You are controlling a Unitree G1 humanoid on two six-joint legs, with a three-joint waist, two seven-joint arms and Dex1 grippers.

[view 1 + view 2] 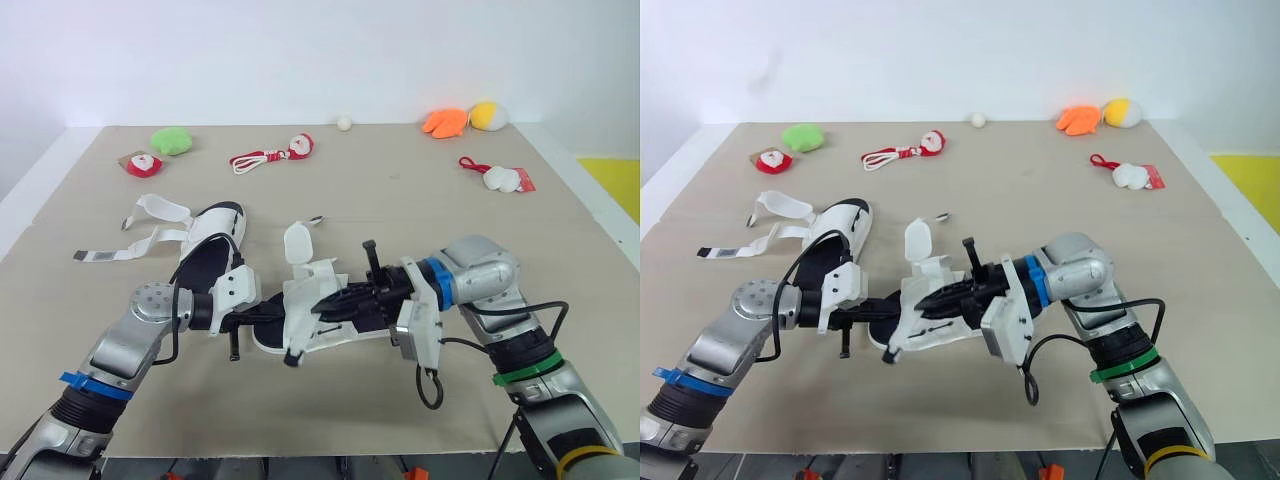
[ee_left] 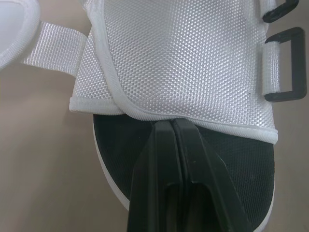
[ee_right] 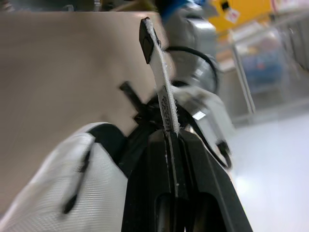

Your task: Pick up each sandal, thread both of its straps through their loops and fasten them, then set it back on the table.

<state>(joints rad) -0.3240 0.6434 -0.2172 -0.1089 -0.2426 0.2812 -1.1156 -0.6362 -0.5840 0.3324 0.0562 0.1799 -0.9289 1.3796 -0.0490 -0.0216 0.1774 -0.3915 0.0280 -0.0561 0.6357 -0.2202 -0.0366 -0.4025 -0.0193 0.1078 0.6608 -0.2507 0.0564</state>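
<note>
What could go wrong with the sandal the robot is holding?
The right gripper pinches only the thin strap, so the strap might slip out before reaching a loop. The left gripper just presses down on the insole of the sandal, so it may twist or slide on the table.

Looks like a robotics lab or test room, not a home. Plain white wall [image 1: 250,60] well beyond the right pincer [image 1: 330,305]. Work table [image 1: 420,200] under it, topped with 1 bare beige sheet; orange clamp [image 1: 415,472] at the edge behind it. Small test props strewn far ahead: 3 plush toys in green [image 1: 172,140], orange [image 1: 446,121] and yellow [image 1: 488,115], plus 1 white ball [image 1: 344,122]. Yellow floor marking [image 1: 615,180] off to its right. Past its tips in the right wrist view, glossy pale floor [image 3: 270,164] and blurred racks [image 3: 270,63].
</note>
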